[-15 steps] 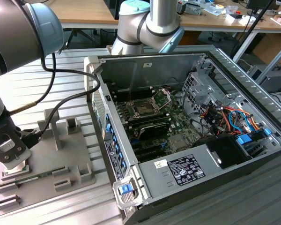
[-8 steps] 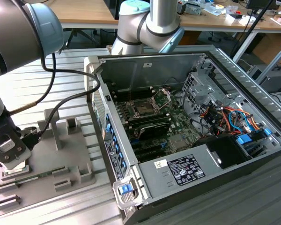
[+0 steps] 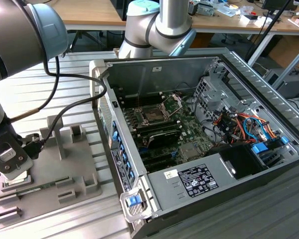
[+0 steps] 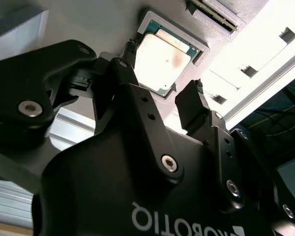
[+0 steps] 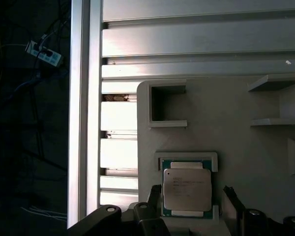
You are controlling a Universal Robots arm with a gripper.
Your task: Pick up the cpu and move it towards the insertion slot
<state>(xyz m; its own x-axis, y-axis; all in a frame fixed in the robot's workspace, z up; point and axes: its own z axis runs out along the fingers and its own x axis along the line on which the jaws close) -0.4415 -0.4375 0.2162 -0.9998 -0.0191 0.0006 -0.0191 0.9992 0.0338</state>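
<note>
At the exterior view's left, the black two-finger gripper (image 3: 12, 172) is poised over the light grey plastic holder plate (image 3: 79, 169), which lies on the ribbed aluminium table (image 3: 65, 94). The cpu, a flat square chip with a silvery metal top and green rim (image 5: 187, 191), is seated in a framed recess near the plate's edge, presumably to fix its position for grasping. The fingers (image 5: 155, 195) are spread apart, one on each side of the chip, apparently without contact. Well apart, toward the right, the insertion slot, a dark square socket with its metal bracket swung open (image 3: 154, 115), is exposed inside the opened grey steel computer case (image 3: 149, 74).
</note>
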